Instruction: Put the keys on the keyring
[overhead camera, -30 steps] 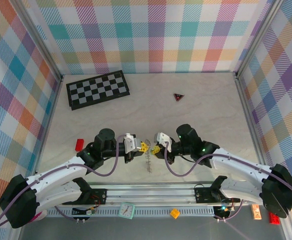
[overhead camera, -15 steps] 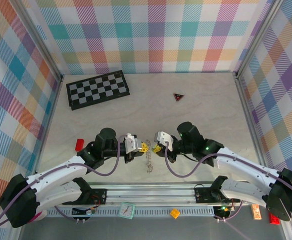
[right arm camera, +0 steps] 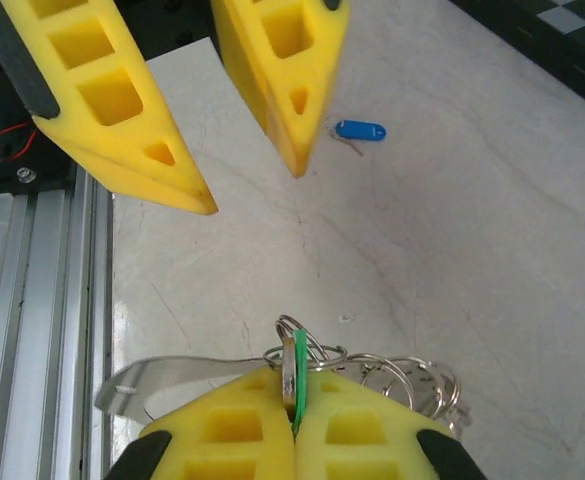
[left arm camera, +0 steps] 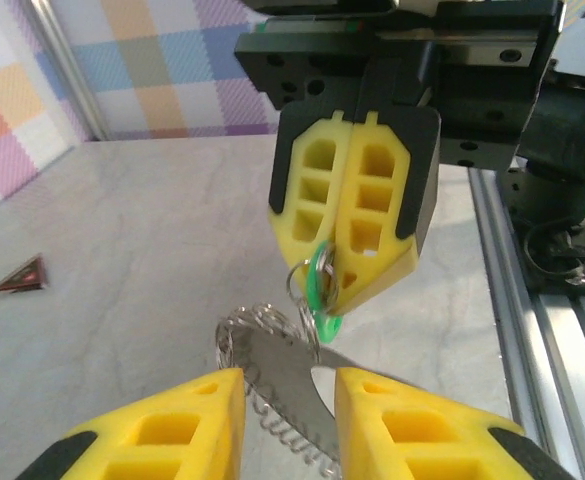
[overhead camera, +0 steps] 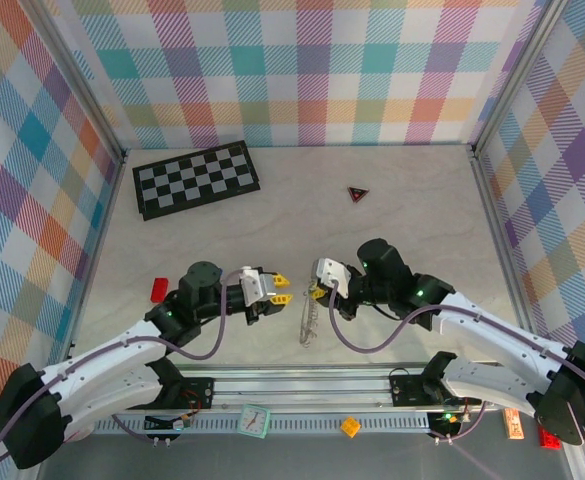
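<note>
Bright, even light falls from overhead onto the pale marbled tabletop (overhead camera: 412, 220), casting only faint, soft shadows. In the left wrist view the nearest yellow foam fingers (left arm camera: 172, 425) look soft and unfocused. In the right wrist view the silvery metal keyring band (right arm camera: 172, 372) shows white glare.

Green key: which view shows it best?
The left wrist view: the green key hangs at a steep slant from the shut right gripper, its head clear. The right wrist view shows it edge-on, a thin green strip pinched between the fingers. The top external view has it too small to tell.
</note>
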Robot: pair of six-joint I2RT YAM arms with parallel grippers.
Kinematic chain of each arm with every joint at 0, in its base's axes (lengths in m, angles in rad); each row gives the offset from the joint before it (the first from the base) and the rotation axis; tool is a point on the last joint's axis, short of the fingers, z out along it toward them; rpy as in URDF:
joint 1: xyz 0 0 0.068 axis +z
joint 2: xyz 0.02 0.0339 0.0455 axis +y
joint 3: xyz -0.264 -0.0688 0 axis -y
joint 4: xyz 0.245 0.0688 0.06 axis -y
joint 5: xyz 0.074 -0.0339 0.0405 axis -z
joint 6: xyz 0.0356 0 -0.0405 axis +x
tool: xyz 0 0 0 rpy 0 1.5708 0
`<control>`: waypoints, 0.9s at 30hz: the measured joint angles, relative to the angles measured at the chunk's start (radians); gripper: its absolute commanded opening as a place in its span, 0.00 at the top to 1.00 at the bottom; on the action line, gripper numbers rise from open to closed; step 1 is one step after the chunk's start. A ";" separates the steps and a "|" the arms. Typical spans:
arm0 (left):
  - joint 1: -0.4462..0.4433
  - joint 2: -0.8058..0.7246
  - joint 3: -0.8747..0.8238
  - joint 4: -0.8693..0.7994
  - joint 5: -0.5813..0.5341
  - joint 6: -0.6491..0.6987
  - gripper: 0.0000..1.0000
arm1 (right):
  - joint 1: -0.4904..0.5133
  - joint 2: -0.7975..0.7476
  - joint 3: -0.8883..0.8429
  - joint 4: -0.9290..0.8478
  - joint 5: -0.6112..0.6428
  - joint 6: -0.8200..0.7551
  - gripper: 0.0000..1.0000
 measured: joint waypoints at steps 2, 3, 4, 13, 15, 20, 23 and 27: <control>0.000 -0.047 -0.033 0.021 -0.061 -0.018 0.71 | 0.000 0.007 0.018 -0.007 0.001 -0.010 1.00; 0.000 -0.072 -0.050 0.031 -0.100 -0.028 0.71 | 0.000 0.015 0.030 -0.008 0.002 -0.014 1.00; 0.000 -0.097 -0.066 0.040 -0.143 -0.039 0.71 | 0.000 0.026 0.042 -0.009 0.002 -0.018 1.00; 0.000 -0.274 -0.119 0.035 -0.597 -0.106 0.71 | 0.000 0.225 0.163 0.034 -0.013 -0.041 1.00; 0.000 -0.308 -0.120 0.029 -0.675 -0.113 0.71 | 0.000 0.278 0.201 0.059 -0.031 -0.039 1.00; 0.001 -0.369 -0.127 0.007 -0.818 -0.148 0.69 | 0.000 0.369 0.253 0.163 -0.085 -0.009 1.00; 0.006 -0.380 -0.140 0.008 -0.872 -0.169 0.71 | 0.000 0.418 0.259 0.232 -0.105 0.011 1.00; 0.009 -0.366 -0.148 0.009 -0.922 -0.201 0.71 | -0.001 0.487 0.263 0.290 -0.116 0.016 1.00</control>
